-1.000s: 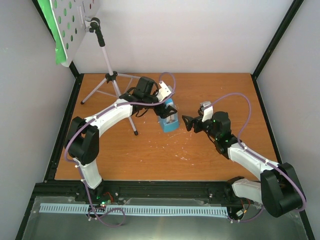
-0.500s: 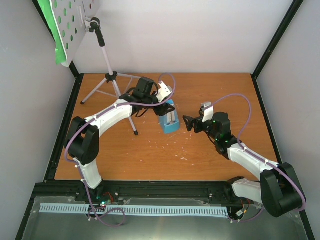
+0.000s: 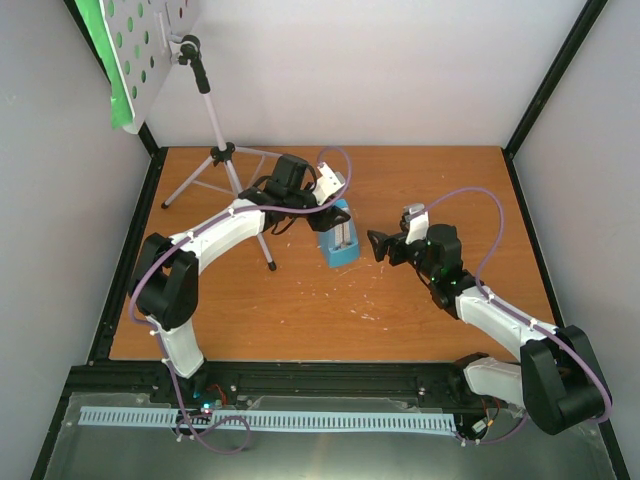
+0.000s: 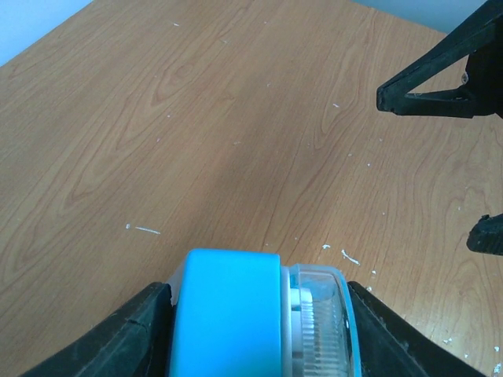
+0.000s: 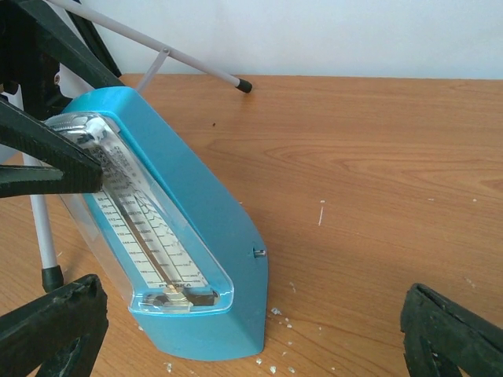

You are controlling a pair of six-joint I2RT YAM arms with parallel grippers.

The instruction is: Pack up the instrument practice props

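Observation:
The blue pyramid metronome (image 3: 338, 238) stands at the table's middle with its base on the wood, leaning over. My left gripper (image 3: 334, 207) is shut on its top; the wrist view shows the metronome (image 4: 251, 314) between both fingers (image 4: 134, 338). My right gripper (image 3: 375, 244) is open and empty just right of it, with the metronome (image 5: 181, 228) ahead of its spread fingers (image 5: 55, 322). The silver tripod music stand (image 3: 222, 155) stands at the back left, its grey perforated tray (image 3: 150, 40) holding green pages (image 3: 105, 50). Red pages are out of view.
One stand leg (image 3: 262, 240) reaches down toward the metronome's left side, and another leg (image 5: 157, 39) passes behind it. Grey walls enclose the table on three sides. White flecks lie on the wood around the metronome's base (image 5: 275, 314).
The metronome has turned and tipped slightly in my left gripper. My right gripper has stayed about where it was, still open.

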